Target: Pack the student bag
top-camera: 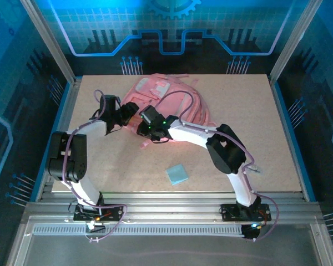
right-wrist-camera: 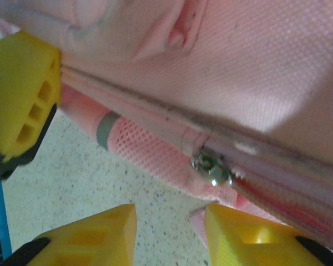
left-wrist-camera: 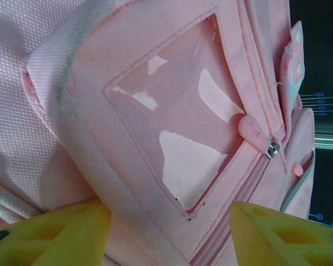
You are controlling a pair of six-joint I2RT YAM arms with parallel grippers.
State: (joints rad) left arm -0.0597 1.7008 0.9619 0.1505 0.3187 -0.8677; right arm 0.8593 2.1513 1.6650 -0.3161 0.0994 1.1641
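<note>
The student bag (top-camera: pixel 172 100), a large pink backpack, lies at the back middle of the table. My left gripper (top-camera: pixel 131 112) is at its left side. In the left wrist view its yellow fingers (left-wrist-camera: pixel 50 235) stand apart over the front pocket (left-wrist-camera: pixel 177 111) with the clear window, next to a zip pull (left-wrist-camera: pixel 255 133). My right gripper (top-camera: pixel 151 126) is at the bag's near-left edge. It (right-wrist-camera: pixel 169 235) stands open just below the metal zip slider (right-wrist-camera: pixel 211 167), with bare table and a bit of pink tab between its fingers.
A small light blue square (top-camera: pixel 177 174) lies on the table in front of the bag, between the arms. Pink straps (top-camera: pixel 202 113) trail off the bag's right side. The left gripper's yellow finger (right-wrist-camera: pixel 22 94) sits close beside the right gripper.
</note>
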